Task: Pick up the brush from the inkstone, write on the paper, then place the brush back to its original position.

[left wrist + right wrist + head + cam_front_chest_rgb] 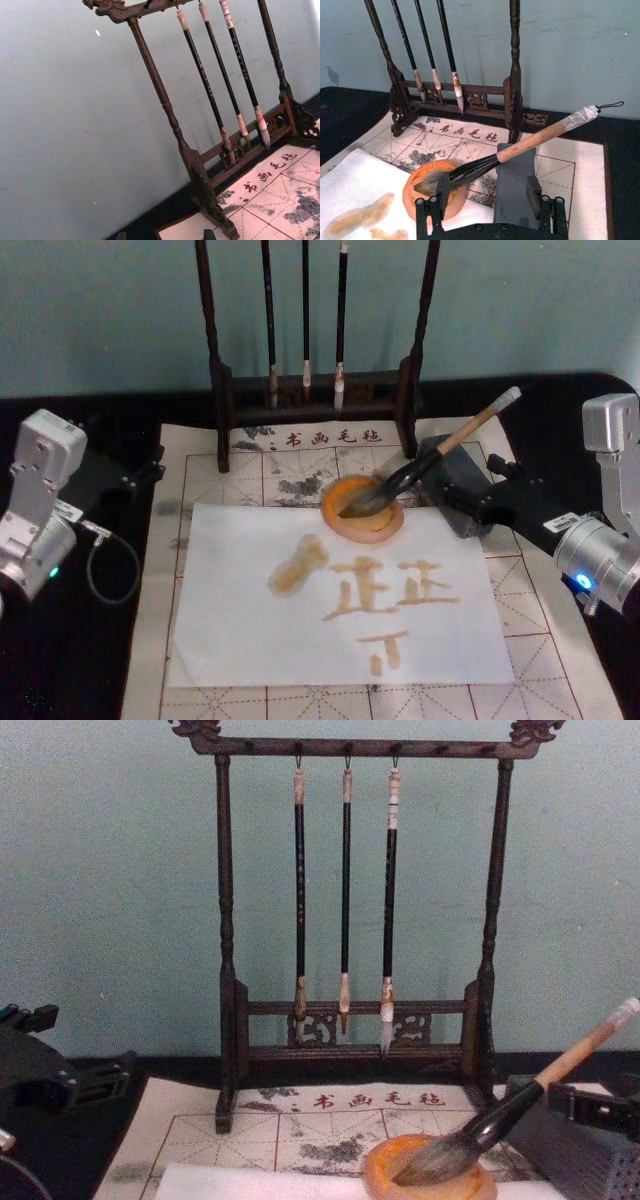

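three thin brushes hang on the dark wooden rack in the head view, behind the inkstone. the brush lies with its bristles in the inkstone and its handle slanting up and away over the grey block just right of the inkstone. the paper lies in front of the inkstone, its far edge under the dish, and carries tan strokes and a blot. it lies on the gridded felt mat. the right gripper reaches toward the inkstone from the right, by the block; its fingers stand apart here and grip nothing. the left gripper sits far left of the inkstone at the mat's edge, and its jaws cannot be told.

one side post of the rack fills much of the left wrist view, with the three thin brushes hanging and a corner of the felt mat with red characters.

two spread finger ends of the right gripper show in the right wrist view, open, with the inkstone and the block beyond them. the brush rests bristles in the inkstone, free of the fingers. the paper lies beside the inkstone.

low in the chest view the inkstone holds the bristles of the brush, the rack behind it, and the paper left of it.
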{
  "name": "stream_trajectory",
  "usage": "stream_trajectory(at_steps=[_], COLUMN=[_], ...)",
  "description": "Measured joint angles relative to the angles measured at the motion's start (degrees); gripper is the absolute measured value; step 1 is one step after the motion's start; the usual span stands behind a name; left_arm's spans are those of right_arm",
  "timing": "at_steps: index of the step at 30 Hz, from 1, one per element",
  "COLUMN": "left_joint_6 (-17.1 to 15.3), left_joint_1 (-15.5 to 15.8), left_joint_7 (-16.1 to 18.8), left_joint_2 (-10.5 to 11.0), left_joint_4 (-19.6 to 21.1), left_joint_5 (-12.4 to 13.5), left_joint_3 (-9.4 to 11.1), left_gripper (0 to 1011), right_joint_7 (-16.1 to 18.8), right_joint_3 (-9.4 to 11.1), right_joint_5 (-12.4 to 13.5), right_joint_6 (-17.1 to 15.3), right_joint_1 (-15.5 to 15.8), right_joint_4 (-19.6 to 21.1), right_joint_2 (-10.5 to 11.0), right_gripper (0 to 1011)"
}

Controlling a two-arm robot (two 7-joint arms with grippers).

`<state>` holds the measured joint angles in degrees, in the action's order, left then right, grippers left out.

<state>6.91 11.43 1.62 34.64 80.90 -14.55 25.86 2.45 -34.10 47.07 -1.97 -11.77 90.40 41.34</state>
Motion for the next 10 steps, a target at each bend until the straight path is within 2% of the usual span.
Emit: stream_trajectory(at_steps=[10], left_joint_6=[0.0], left_joint_1=[0.0], left_joint_7=[0.0], left_joint_2=[0.0], left_joint_4=[0.0], left_joint_5=[0.0], left_joint_3=[0.0], left_gripper=[1001], right_joint_7=[0.0], right_joint_3=[0.0], right_joint_5=[0.0], right_joint_6=[0.0], right_joint_1=[0.0], right_joint_4=[0.0], right_joint_2=[0.0], right_gripper=[1000])
